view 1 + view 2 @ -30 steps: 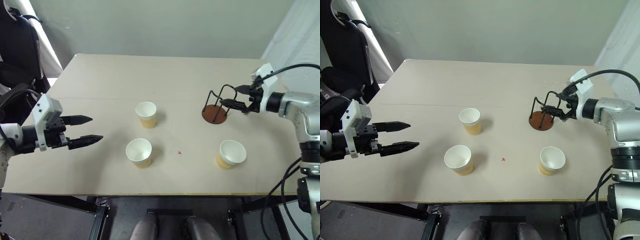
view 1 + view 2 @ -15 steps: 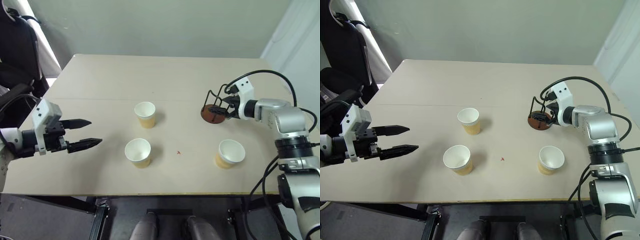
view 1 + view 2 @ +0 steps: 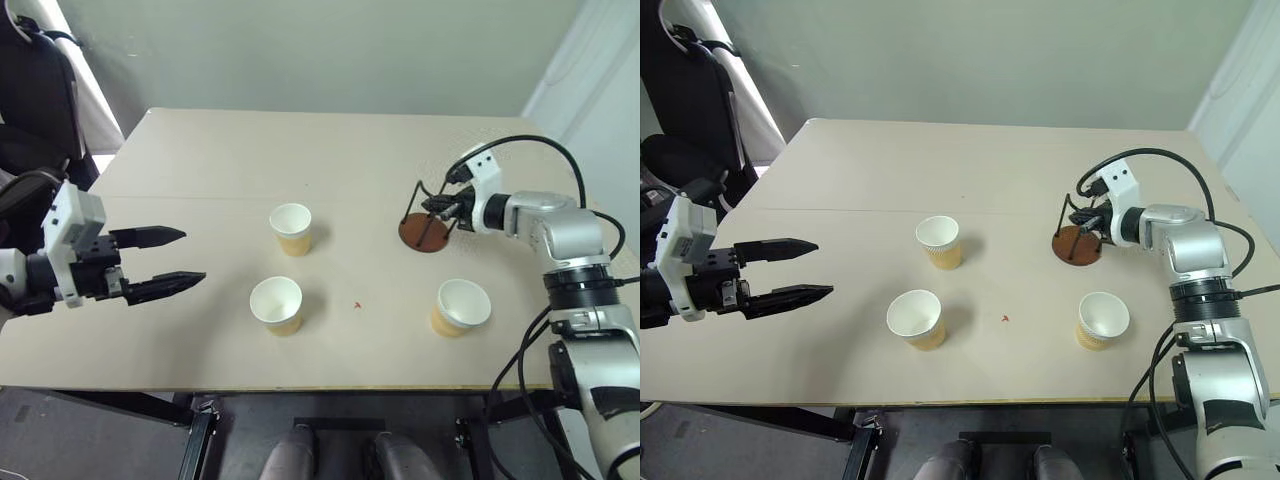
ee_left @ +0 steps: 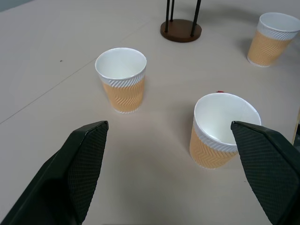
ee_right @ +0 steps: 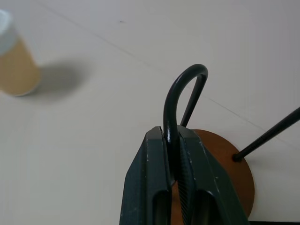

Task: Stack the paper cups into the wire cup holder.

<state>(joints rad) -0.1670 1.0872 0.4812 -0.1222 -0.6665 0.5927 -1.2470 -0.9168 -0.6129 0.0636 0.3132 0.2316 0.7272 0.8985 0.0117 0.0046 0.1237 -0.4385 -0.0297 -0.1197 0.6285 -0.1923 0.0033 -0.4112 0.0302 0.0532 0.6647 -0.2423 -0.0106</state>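
Observation:
Three paper cups stand upright on the table: one at the middle (image 3: 291,228), one nearer the front (image 3: 277,304) and one at the front right (image 3: 461,307). The wire cup holder (image 3: 424,232), a brown disc with black wire loops, stands at the right. My right gripper (image 3: 441,205) is shut on one of its wire loops (image 5: 177,101), the wire pinched between both fingers (image 5: 154,187). My left gripper (image 3: 165,262) hovers open at the left side of the table, pointing toward the two left cups (image 4: 123,79) (image 4: 221,130), apart from them.
The beige table (image 3: 330,160) has bare room behind the cups and between them. A small red mark (image 3: 357,304) lies near the front middle. A dark chair (image 3: 35,90) stands off the table's left side. A black cable (image 3: 545,155) arcs over my right arm.
My right gripper has closed from open onto a wire loop of the holder, which has shifted a little. My left gripper has stayed open, nearly still.

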